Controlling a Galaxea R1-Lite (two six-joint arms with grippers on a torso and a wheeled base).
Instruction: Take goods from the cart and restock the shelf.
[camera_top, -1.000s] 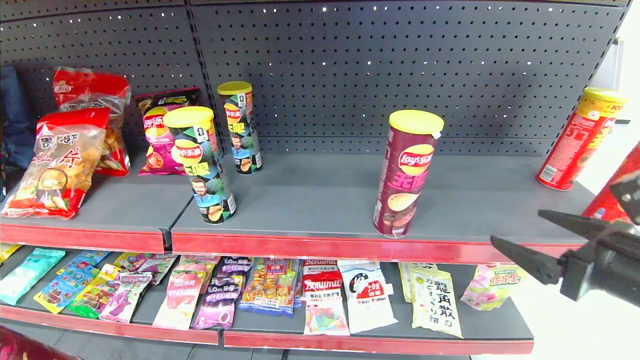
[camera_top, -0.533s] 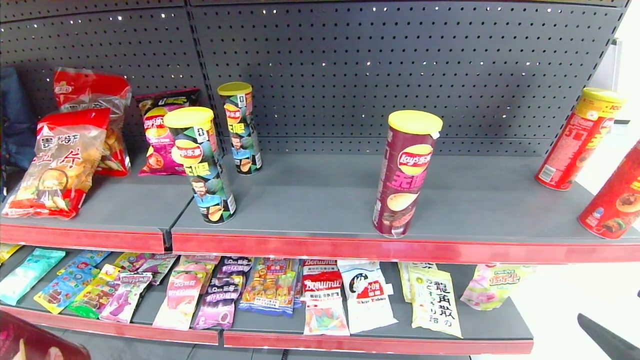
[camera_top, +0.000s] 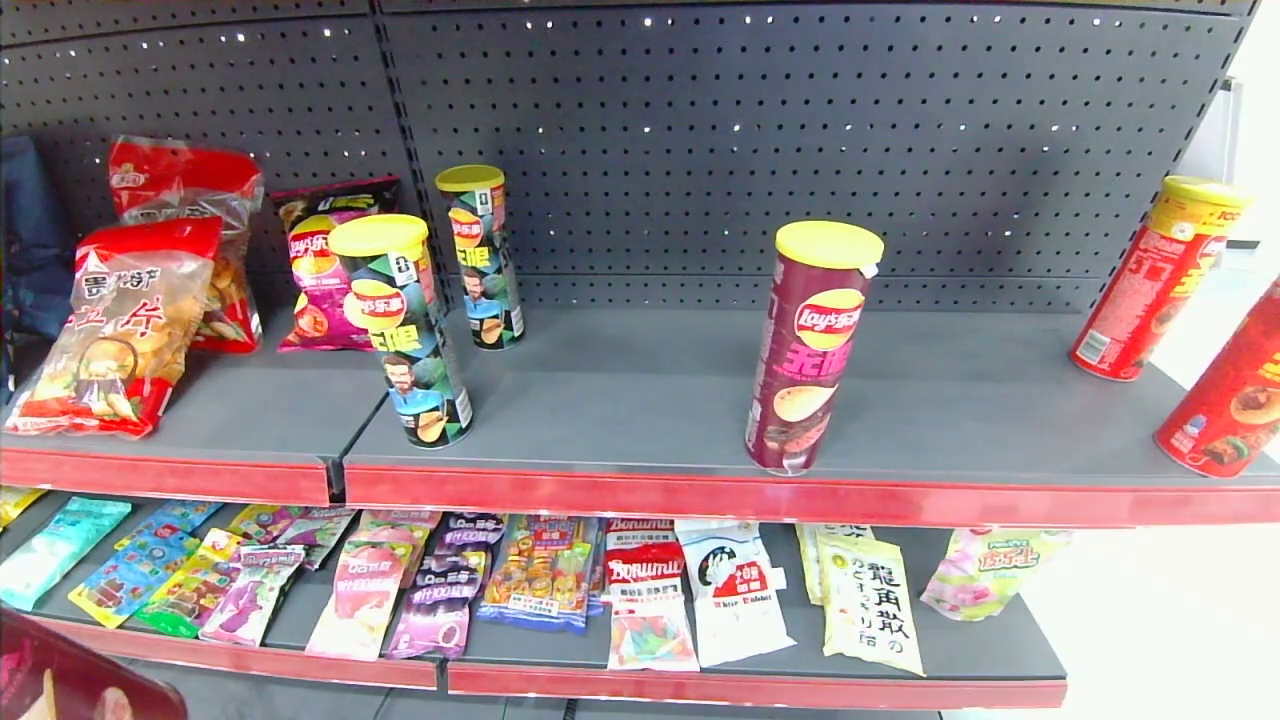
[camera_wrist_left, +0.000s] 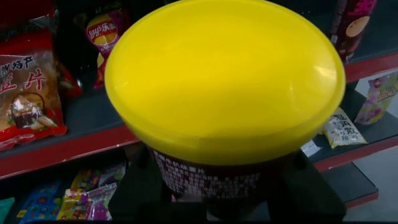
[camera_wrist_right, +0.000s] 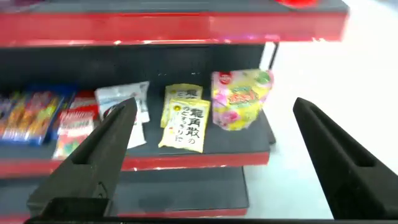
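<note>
The left gripper (camera_wrist_left: 217, 196) is closed on a can (camera_wrist_left: 224, 81) with a yellow lid and a maroon body. Its dark fingers (camera_wrist_left: 134, 186) press either side of the body below the lid, holding the can upright in front of the shelves and off them. On the upper shelf (camera_top: 620, 390), from the left, lie two red bags (camera_top: 110, 330) and a purple bag (camera_top: 320, 270). Next stand two green cans (camera_top: 405, 330), a lone maroon can (camera_top: 810, 345) near the front edge, and two red cans (camera_top: 1150, 280) at the far right. The lower shelf (camera_top: 985, 645) carries a row of flat packets (camera_top: 540, 575). The right gripper (camera_wrist_right: 217, 162) is spread wide and empty, facing the right end of the lower shelf.
</note>
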